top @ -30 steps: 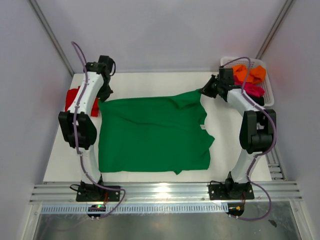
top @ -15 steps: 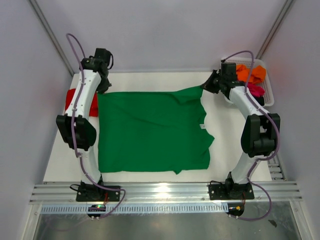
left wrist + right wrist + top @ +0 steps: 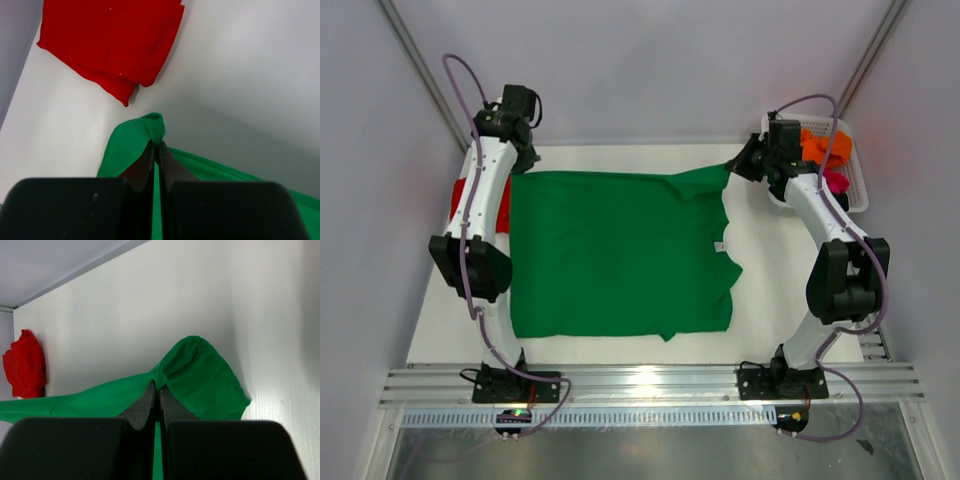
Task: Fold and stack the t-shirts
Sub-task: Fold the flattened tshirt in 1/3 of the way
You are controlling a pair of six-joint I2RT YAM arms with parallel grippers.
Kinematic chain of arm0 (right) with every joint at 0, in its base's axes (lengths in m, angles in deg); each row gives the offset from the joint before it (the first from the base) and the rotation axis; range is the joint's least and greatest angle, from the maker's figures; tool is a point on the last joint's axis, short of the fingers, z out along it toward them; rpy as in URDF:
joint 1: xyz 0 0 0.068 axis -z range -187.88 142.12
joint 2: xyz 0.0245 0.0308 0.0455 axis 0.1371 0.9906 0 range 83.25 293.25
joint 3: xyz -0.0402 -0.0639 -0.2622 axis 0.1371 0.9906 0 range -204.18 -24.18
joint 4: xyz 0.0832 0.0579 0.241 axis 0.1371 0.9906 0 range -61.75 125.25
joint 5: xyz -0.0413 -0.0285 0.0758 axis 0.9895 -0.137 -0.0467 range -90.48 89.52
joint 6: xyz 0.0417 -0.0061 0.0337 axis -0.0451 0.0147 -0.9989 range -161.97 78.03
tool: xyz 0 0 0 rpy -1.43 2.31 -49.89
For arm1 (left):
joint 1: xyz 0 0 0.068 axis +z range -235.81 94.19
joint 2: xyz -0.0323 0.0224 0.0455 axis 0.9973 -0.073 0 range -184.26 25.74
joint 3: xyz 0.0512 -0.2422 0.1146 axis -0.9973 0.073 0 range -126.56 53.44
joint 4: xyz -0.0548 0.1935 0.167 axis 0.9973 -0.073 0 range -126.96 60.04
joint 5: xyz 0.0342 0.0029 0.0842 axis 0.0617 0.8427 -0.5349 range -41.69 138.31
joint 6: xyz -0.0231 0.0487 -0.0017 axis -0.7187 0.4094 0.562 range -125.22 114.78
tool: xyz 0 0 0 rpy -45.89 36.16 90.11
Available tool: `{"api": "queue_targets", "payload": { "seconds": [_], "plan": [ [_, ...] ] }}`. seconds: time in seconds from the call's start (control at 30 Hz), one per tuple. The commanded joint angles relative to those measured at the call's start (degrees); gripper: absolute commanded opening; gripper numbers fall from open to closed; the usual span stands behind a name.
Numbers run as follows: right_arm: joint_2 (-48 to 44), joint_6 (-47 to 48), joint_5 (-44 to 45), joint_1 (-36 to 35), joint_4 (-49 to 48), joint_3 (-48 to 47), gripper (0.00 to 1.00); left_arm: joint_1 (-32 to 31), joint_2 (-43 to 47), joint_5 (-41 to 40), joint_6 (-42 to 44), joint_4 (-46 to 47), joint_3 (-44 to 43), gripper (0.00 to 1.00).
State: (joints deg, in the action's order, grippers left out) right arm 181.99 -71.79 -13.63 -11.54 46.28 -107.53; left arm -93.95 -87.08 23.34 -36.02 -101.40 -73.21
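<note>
The bright green t-shirt lies spread across the middle of the table. My left gripper is shut on its far left corner; the pinched green cloth shows at the fingertips in the left wrist view. My right gripper is shut on its far right corner, holding it lifted and taut. A folded red t-shirt lies at the table's left edge, seen also in the left wrist view and the right wrist view. Orange and magenta shirts are in the basket.
A white mesh basket stands at the far right corner of the table. The back wall runs close behind both grippers. Metal rails cross the near edge by the arm bases.
Both grippers have moved toward the back wall, dragging the green t-shirt's far edge with them. The shirt has shifted back and pulled flatter and straighter.
</note>
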Motion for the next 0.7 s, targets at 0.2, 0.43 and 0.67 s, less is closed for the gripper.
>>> {"api": "queue_targets", "payload": {
  "seconds": [0.2, 0.43, 0.67],
  "plan": [
    [-7.3, 0.3, 1.0, 0.7, -2.3, 6.7, 0.03, 0.1, 5.5, 1.9, -1.6, 0.2, 5.6, 0.00],
    [-12.3, -1.0, 0.0, 0.7, -1.7, 15.9, 0.03, -0.9, 10.0, 4.7, -5.2, 0.0, 13.5, 0.00],
    [-18.0, -0.7, 0.0, 0.7, 0.0, 22.7, 0.03, -2.7, 14.6, 4.1, -6.1, 2.2, 25.7, 0.00]
  ]
}}
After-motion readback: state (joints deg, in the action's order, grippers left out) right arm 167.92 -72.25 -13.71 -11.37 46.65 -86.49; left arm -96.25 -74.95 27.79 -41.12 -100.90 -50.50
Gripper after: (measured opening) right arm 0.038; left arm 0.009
